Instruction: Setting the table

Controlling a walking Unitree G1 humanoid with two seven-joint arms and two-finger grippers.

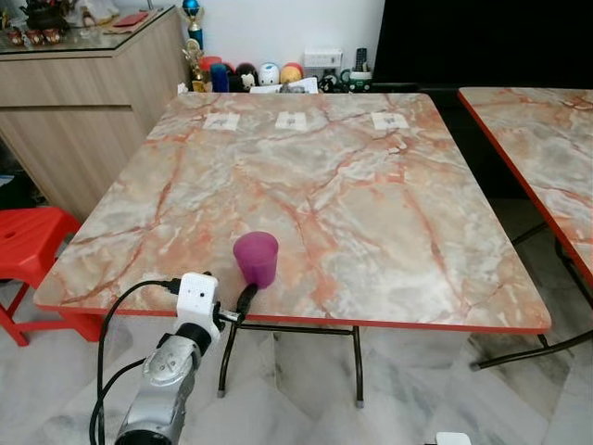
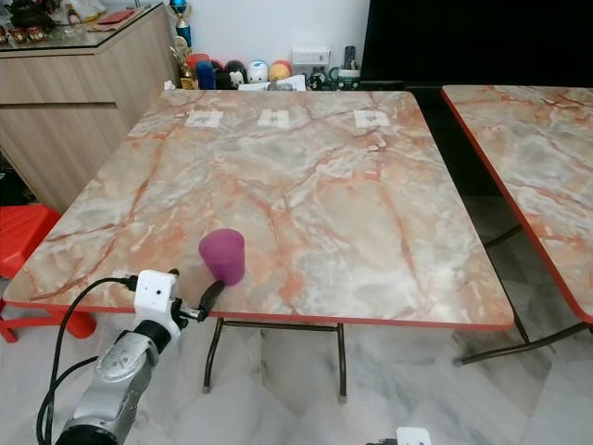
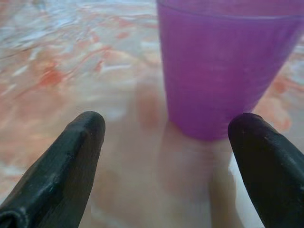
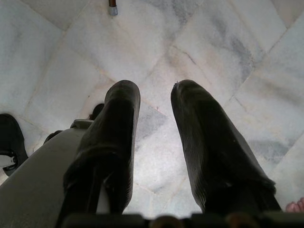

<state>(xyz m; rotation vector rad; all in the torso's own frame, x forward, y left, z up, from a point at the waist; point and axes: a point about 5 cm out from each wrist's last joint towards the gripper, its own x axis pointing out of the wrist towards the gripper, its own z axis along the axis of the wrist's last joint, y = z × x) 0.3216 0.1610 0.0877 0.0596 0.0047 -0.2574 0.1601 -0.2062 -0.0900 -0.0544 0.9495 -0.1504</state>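
Marbled tabletop (image 1: 371, 204) carries a purple cup (image 1: 256, 258) upright near its front edge. Left hand (image 3: 166, 142) is spread wide just short of the cup, not touching it.

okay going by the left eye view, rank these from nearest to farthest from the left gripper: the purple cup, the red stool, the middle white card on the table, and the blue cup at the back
1. Purple cup, just ahead of the left gripper, near the table's front edge.
2. Red stool, off to the left beside the table.
3. Middle white card, far across the tabletop.
4. Blue cup, beyond the table's far edge, by the wall.
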